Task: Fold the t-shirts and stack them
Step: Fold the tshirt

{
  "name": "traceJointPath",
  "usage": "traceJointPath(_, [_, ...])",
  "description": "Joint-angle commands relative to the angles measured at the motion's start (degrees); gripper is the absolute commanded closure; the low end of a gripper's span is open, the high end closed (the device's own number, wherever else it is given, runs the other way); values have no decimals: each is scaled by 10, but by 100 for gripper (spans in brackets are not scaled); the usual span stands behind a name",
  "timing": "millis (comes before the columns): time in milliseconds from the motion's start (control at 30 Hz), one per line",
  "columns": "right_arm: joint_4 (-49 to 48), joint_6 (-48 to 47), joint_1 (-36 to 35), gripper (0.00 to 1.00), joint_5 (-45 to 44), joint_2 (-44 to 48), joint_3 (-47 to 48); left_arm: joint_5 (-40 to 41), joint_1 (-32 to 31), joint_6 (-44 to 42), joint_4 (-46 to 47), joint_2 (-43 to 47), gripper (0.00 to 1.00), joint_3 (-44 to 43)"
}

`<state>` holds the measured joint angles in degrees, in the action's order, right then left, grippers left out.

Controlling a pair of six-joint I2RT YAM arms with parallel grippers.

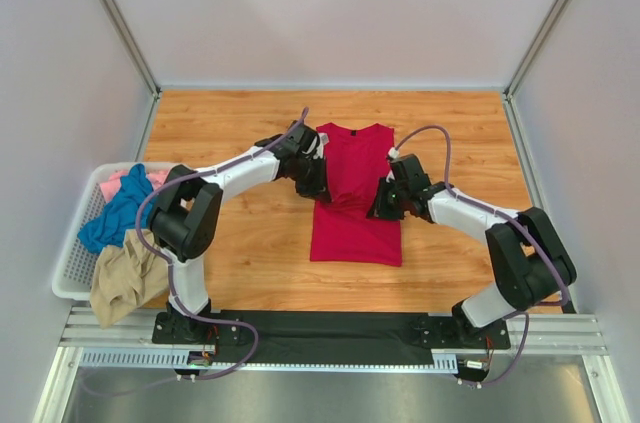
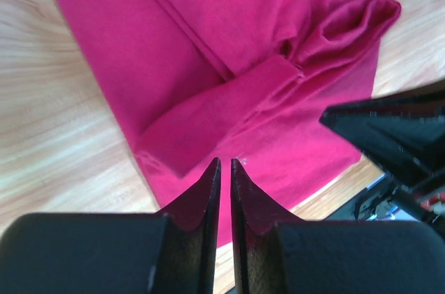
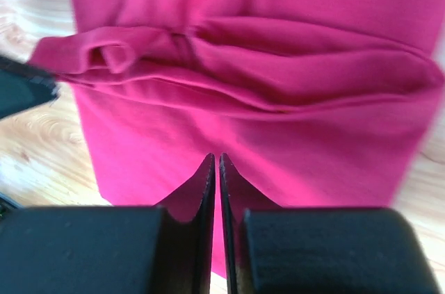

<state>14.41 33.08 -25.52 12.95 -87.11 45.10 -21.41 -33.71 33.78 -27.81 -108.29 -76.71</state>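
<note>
The crimson red t-shirt [image 1: 355, 233] lies flat in the middle of the table, neck at the far end, both sleeves folded inward into a bunched ridge across its middle. My left gripper [image 1: 320, 189] is shut and empty at the shirt's left edge, just above the cloth [image 2: 208, 51]; its tips [image 2: 224, 162] are near the folded sleeve. My right gripper [image 1: 381, 207] is shut and empty at the shirt's right edge, its tips [image 3: 214, 157] over the lower part of the shirt [image 3: 292, 148]. Teal [image 1: 115, 215], pink [image 1: 113, 183] and tan [image 1: 125, 283] tees lie in the basket.
The white lattice basket [image 1: 68, 268] stands at the table's left edge, the tan tee hanging over its near rim. Grey walls enclose the wooden table [image 1: 230, 133] on three sides. The right gripper shows as a dark shape [image 2: 389, 134] in the left wrist view.
</note>
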Motion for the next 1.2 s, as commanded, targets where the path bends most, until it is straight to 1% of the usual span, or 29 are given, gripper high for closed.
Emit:
traceJointPath(0, [-54, -18, -22, 93, -6, -4, 27, 9, 15, 3, -5, -12, 84, -20])
traceJointPath(200, [-64, -19, -54, 94, -18, -44, 49, 7, 51, -2, -13, -18, 84, -43])
traceJointPath(400, [-88, -13, -80, 93, -41, -73, 57, 25, 80, -18, -36, 24, 83, -49])
traceJointPath(500, [-101, -14, -85, 93, -49, -88, 65, 32, 85, -25, -42, 45, 82, -36])
traceJointPath(567, [-100, -18, -88, 93, -60, -95, 79, 32, 84, -21, -37, 63, 82, -12])
traceJointPath(600, [-99, -23, -88, 93, -62, -101, 84, 21, 84, -20, -19, 69, 81, 1])
traceJointPath(633, [-97, -25, -88, 93, -65, -104, 89, 14, 84, -18, -8, 84, 81, 33])
traceJointPath(733, [-89, -36, -89, 93, -76, -114, 110, 3, 79, 1, 33, 111, 81, 97])
traceJointPath(833, [-77, -47, -89, 93, -79, -130, 133, 1, 66, 11, 62, 124, 81, 142])
traceJointPath(900, [-71, -50, -88, 93, -79, -140, 144, -4, 55, 15, 77, 123, 81, 154])
traceJointPath(1000, [-65, -57, -88, 93, -86, -159, 154, -7, 18, 14, 82, 101, 81, 154])
traceJointPath(1167, [-61, -64, -88, 93, -93, -171, 175, -4, -5, 26, 109, 78, 81, 151])
